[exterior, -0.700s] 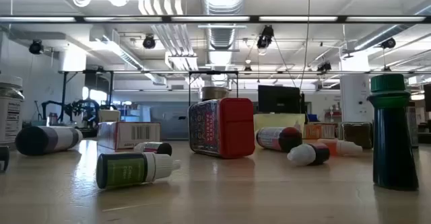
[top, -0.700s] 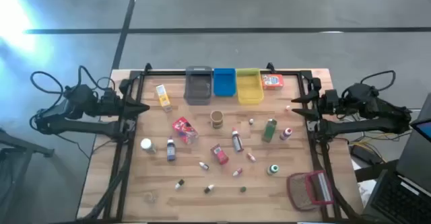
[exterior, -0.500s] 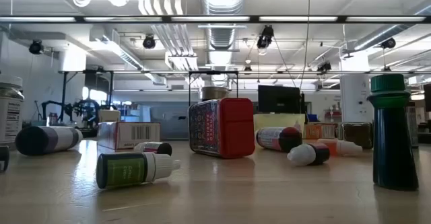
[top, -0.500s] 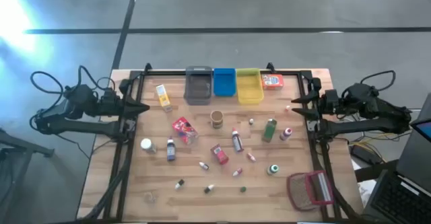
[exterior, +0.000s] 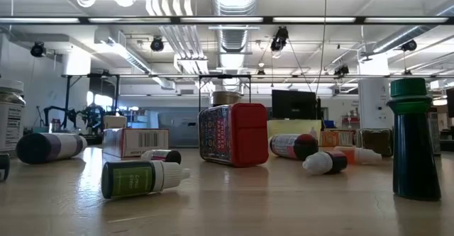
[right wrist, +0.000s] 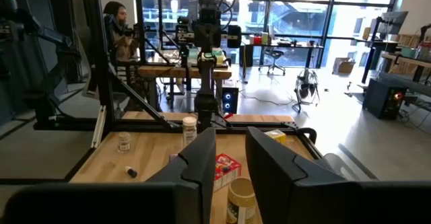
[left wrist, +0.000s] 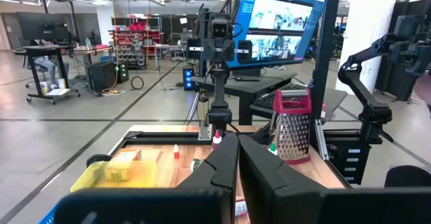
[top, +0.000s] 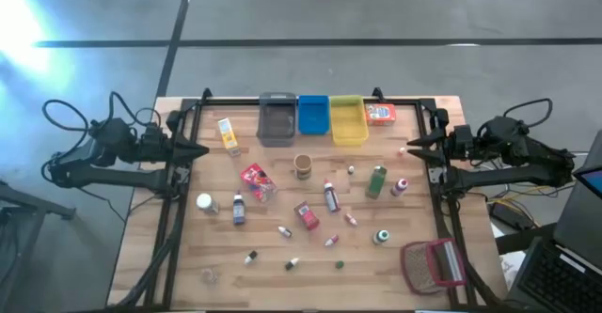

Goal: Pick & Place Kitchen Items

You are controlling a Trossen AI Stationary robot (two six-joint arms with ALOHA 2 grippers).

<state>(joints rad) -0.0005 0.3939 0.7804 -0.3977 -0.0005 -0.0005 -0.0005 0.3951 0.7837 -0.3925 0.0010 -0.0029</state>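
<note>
Kitchen items lie scattered over the wooden table (top: 188, 257): a yellow box (top: 227, 134), an orange box (top: 380, 114), a red packet (top: 256, 180), a small jar (top: 303, 165), an upright green bottle (top: 377, 180), a red tin (top: 307, 215) and several tiny bottles. My left gripper (top: 202, 150) hovers shut at the table's left edge, pointing level toward the middle. My right gripper (top: 406, 148) is at the right edge, also level, its fingers (right wrist: 202, 153) a narrow gap apart with nothing between them. A tiny pale bottle (top: 402, 149) shows by its tip.
Grey (top: 277, 118), blue (top: 313, 114) and yellow (top: 348, 120) bins stand in a row at the far edge. A red-framed grater (top: 432, 262) stands at the near right corner. A black frame (top: 169, 210) runs round the table. A person (right wrist: 114, 22) sits beyond the table.
</note>
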